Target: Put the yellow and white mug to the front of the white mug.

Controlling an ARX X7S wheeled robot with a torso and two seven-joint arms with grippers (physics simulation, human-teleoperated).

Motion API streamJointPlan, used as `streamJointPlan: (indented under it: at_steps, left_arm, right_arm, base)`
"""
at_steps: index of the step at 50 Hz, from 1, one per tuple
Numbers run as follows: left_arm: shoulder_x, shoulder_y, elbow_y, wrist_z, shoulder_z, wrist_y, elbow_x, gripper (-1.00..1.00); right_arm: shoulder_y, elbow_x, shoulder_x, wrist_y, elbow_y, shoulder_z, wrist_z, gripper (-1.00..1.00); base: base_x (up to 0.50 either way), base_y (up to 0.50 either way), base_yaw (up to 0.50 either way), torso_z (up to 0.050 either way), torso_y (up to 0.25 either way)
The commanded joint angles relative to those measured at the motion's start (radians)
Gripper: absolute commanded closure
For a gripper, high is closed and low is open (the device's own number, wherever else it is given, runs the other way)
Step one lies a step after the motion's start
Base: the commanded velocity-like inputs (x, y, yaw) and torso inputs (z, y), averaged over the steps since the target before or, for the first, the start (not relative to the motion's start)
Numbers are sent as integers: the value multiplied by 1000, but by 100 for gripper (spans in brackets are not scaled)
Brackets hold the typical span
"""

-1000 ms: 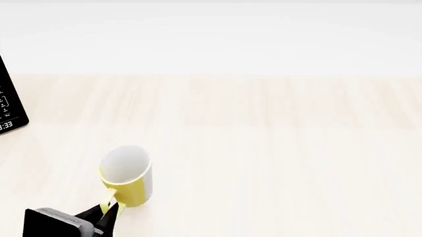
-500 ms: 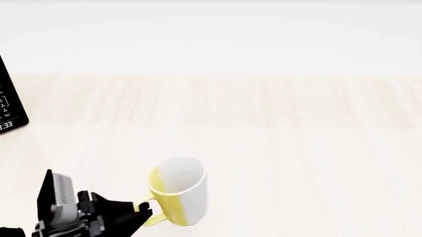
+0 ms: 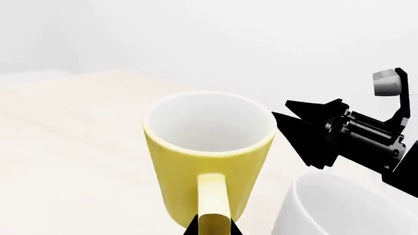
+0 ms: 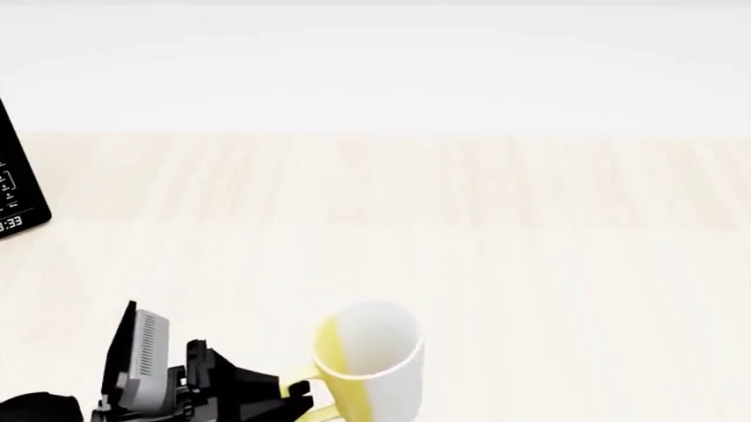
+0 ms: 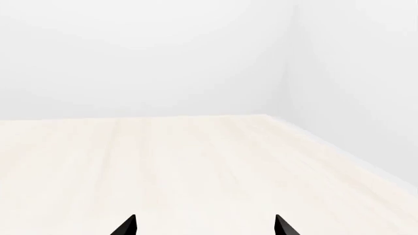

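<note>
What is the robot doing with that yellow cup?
The robot's left gripper is holding the yellow and white mug by its yellow handle, over the pale wooden table. In the left wrist view, the rim of the white mug shows right beside it, with the right gripper close behind. The right gripper's tips are spread apart and hold nothing. A black device sits at the table's far left.

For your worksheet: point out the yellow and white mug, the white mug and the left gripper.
yellow and white mug (image 4: 373, 365): head view, its wall.
white mug (image 3: 339, 208): left wrist view, its inside.
left gripper (image 4: 294, 402): head view, fingertips at the handle.
</note>
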Motion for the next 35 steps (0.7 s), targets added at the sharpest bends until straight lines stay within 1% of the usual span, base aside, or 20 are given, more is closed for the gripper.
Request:
streamJointPlan:
  at_steps: [1,14,24,29,35]
  left_arm:
    - [22,-11,-9,-8,11,14,9,100]
    - [50,-30,-107,-18,18,83,42,100]
    - [92,-50,-263,-33,40,208,111,100]
    - [120,-71,-373,-37,51,282,144,100]
    - [132,-79,-414,-36,59,306,156,100]
  right_arm:
    - [-3,4,4,-1,-4,-1,4,-100]
    - [-3,4,8,-4,-4,-8,8,-100]
    - [-5,6,11,-6,-8,-11,10,-100]
    - [-5,6,13,-6,-8,-14,12,-100]
    - [-8,9,15,-7,-13,-13,14,-100]
  base:
    - [0,0,0,0,0]
    - [0,0,0,0,0]
    - [0,0,0,0,0]
    - [0,0,0,0,0]
    - [0,0,0,0,2]
